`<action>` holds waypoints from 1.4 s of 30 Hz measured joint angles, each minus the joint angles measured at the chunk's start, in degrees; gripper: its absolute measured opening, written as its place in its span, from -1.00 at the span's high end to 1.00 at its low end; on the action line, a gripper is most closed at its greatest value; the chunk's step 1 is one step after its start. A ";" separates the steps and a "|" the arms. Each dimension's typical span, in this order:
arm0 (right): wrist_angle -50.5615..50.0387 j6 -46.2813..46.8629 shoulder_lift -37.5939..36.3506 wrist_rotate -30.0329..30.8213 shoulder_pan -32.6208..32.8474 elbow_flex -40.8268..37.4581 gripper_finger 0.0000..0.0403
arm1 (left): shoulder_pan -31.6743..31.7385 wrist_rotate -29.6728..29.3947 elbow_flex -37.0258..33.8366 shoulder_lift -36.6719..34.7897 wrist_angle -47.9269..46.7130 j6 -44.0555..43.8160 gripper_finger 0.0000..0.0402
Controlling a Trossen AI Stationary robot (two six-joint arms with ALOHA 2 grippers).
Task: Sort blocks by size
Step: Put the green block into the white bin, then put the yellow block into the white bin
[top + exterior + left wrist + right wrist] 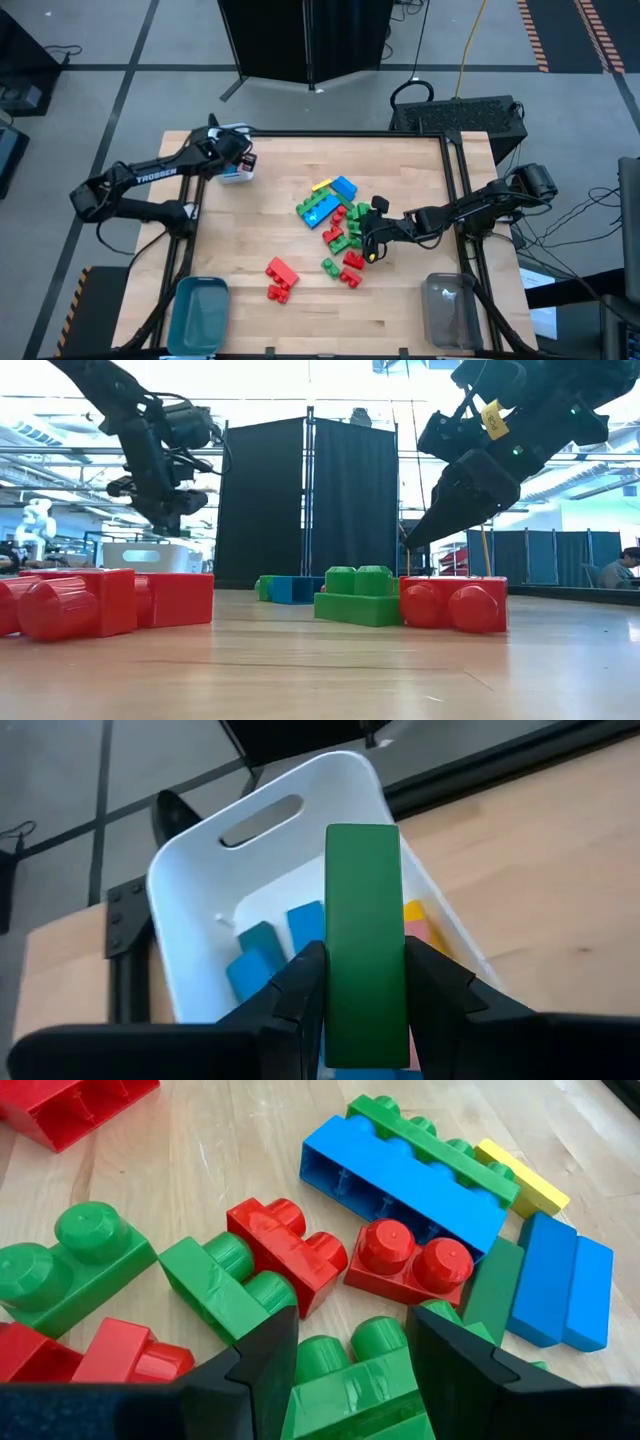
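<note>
My left gripper (240,160) is at the table's far left, over the white bin (236,172), and is shut on a long green block (365,920). The bin (200,870) holds blue, yellow and pink blocks. My right gripper (370,240) is open, just above the right side of the pile of red, green, blue and yellow blocks (335,215). In the right wrist view its fingers (265,1360) stand on either side of a green two-stud brick (350,1370). I see no touch, and the low view shows the gripper (412,543) above the blocks. My left gripper pinches the green block by its two long sides (332,970) between its two fingers. The block runs along the fingers and sticks out well past their tips. Its smooth face is toward the wrist camera. It is lifted clear, above the opening of the white bin.
Two red blocks (281,280) lie apart near the front middle. A teal bin (200,312) stands at the front left corner and a clear bin (448,308) at the front right. Bare wood lies between the pile and the white bin.
</note>
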 joint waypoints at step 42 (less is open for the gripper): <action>-0.13 0.22 0.00 0.11 0.00 0.00 0.13 | -7.86 24.46 0.00 0.07 19.43 12.42 0.07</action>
